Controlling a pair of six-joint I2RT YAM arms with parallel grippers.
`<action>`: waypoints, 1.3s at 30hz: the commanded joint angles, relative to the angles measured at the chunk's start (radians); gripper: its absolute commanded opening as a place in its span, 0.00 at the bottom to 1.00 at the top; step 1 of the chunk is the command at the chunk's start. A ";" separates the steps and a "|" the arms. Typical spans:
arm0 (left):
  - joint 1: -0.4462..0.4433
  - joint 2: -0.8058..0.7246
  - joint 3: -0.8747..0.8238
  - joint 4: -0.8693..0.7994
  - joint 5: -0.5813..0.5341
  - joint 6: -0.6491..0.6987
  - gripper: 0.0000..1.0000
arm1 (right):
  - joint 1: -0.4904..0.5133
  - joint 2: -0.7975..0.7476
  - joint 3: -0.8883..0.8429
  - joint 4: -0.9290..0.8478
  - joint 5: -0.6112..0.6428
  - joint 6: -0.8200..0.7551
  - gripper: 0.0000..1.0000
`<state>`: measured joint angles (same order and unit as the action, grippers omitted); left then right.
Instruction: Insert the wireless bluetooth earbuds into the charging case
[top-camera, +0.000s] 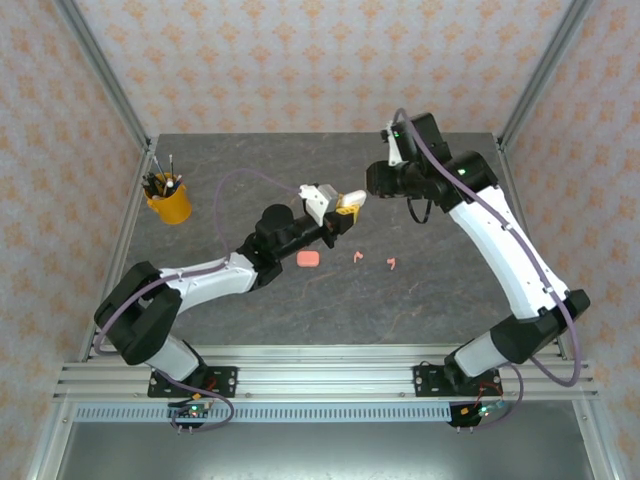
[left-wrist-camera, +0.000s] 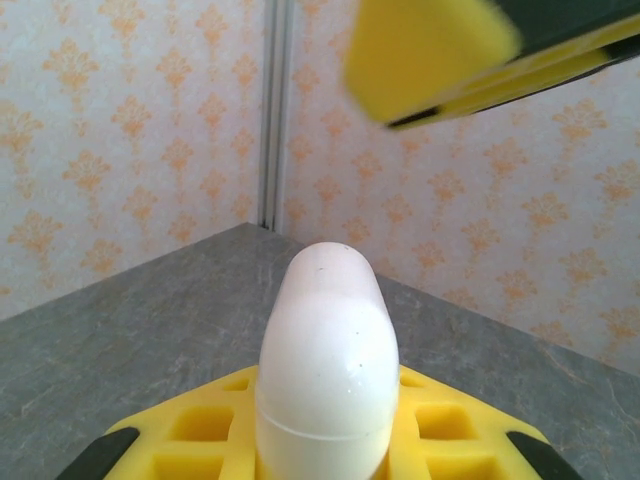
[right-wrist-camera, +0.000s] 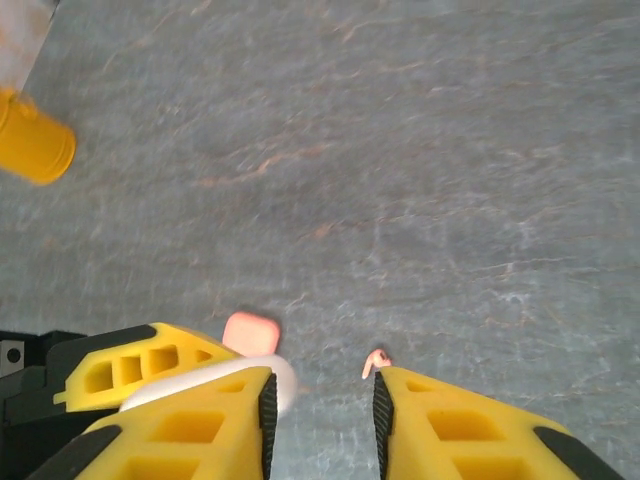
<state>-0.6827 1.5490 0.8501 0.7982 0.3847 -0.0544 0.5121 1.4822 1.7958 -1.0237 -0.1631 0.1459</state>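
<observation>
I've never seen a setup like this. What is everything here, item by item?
white charging case: one, white, held in the left gripper above the table
pink case: one, coral-pink, lying near the middle of the table
pink earbuds: two, coral-pink, on the table right of the pink case, apart from each other
cup: one, yellow-orange, at the far left of the table, holding dark pens
table: one, grey with a stone look, under everything
left gripper: one, yellow fingers, shut on the white charging case
right gripper: one, yellow fingers, open, close beside the left gripper
</observation>
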 joint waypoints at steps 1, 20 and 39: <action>0.047 0.040 0.090 -0.095 -0.028 -0.122 0.00 | -0.057 -0.039 -0.065 0.088 0.088 0.110 0.34; 0.159 0.654 0.960 -1.187 0.143 -0.463 0.00 | -0.090 -0.101 -0.452 0.280 0.059 0.311 0.34; 0.185 0.948 1.341 -1.542 0.127 -0.537 0.31 | -0.090 -0.127 -0.502 0.263 0.074 0.345 0.48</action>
<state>-0.5091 2.4752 2.1609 -0.6724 0.5171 -0.5800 0.4225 1.3949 1.2991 -0.7551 -0.1230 0.4808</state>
